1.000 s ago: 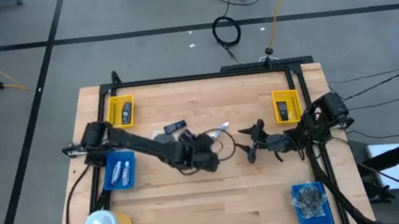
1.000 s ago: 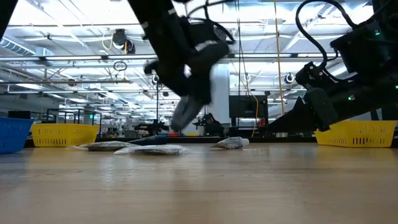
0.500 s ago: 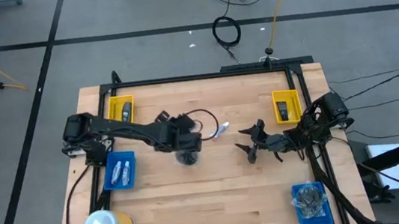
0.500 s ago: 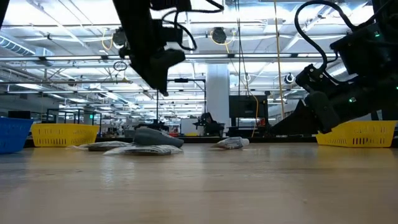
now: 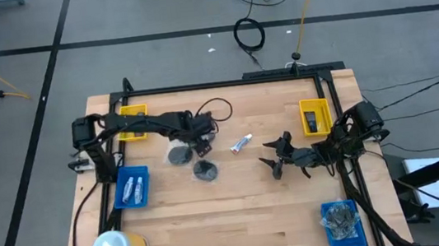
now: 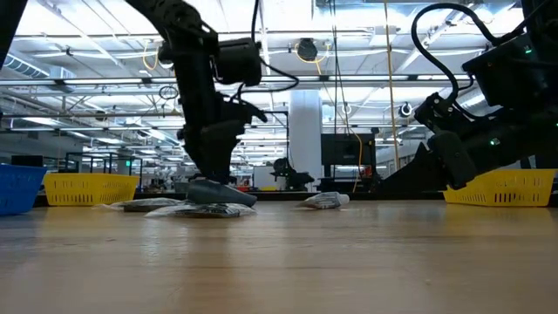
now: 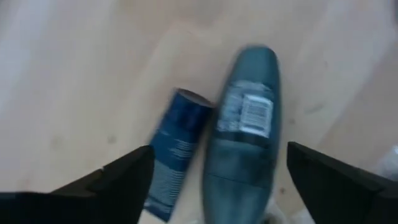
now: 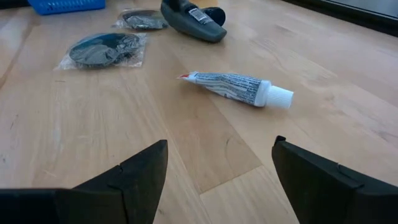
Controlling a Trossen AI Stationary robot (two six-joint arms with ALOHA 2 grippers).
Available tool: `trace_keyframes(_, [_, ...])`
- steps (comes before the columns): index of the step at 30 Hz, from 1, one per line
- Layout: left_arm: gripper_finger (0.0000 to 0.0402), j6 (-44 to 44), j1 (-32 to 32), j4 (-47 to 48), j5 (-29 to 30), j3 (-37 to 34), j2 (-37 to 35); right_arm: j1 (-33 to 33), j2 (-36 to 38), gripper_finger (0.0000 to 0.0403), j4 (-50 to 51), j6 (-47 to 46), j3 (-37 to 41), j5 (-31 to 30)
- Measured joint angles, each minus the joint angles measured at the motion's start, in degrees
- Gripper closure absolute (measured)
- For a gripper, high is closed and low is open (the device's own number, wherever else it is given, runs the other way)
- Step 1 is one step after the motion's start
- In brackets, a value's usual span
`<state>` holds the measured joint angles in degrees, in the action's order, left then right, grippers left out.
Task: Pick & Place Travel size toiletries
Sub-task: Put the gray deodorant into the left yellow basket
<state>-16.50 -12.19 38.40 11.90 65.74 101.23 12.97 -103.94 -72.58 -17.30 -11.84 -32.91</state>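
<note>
left gripper (image 7: 214, 180) over two bottles, fingers apart.
a grey-teal oblong bottle with a white label (image 7: 242, 143) and a dark blue cylindrical bottle (image 7: 177, 155) lie touching side by side on the wooden table (image 5: 238, 212), in the gap between the spread fingers. right gripper (image 8: 217, 180) is open too, near a small pale tube with a white cap (image 8: 239, 89); two bagged grey round discs (image 8: 102, 50) lie beyond that tube.

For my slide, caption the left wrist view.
Open left claw poised above a teal bottle and a blue tube lying on the table.
</note>
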Motion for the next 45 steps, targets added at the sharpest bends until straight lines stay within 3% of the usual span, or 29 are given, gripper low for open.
trace_keyframes(3, [0.0021,1.63,0.31,-2.82,-3.26,-1.72,0.02,0.0,0.0,0.0124,0.0,0.0,0.0,0.0])
trace_keyframes(8, [0.0029,0.6,2.69,-3.28,0.17,-4.26,0.0,0.0,0.0,0.0124,0.0,-0.46,0.0,0.0])
trace_keyframes(17, [0.0135,-1.68,5.3,-13.82,4.73,-9.73,0.02,0.0,0.0,0.0124,0.0,-0.46,0.0,-0.02])
trace_keyframes(23, [0.0216,-2.03,5.38,-14.34,5.21,-10.05,0.0,0.0,0.0,0.0124,0.0,-0.48,0.0,-0.02])
trace_keyframes(28, [0.0218,-3.1,6.66,-12.73,5.19,-10.03,-1.65,0.0,0.0,0.0124,0.0,-0.48,0.0,-0.02])
trace_keyframes(31, [0.0218,-5.83,7.79,-7.98,5.88,-10.01,-5.49,0.0,0.0,0.0124,0.05,-0.64,0.0,-0.02])
trace_keyframes(37, [0.0198,-19.97,8.71,13.7,15.89,-9.92,-18.55,-0.02,0.0,0.0124,0.65,-1.09,0.0,-0.03])
trace_keyframes(42, [0.02,-37.69,0.49,33.11,17.13,-9.92,-25.41,0.0,0.0,0.0124,0.68,-1.09,0.0,-0.02])
trace_keyframes(45, [0.0205,-40.68,-6.3,38.3,16.33,-10.0,-26.14,-0.02,0.0,0.0124,0.63,-1.07,0.0,-0.02])
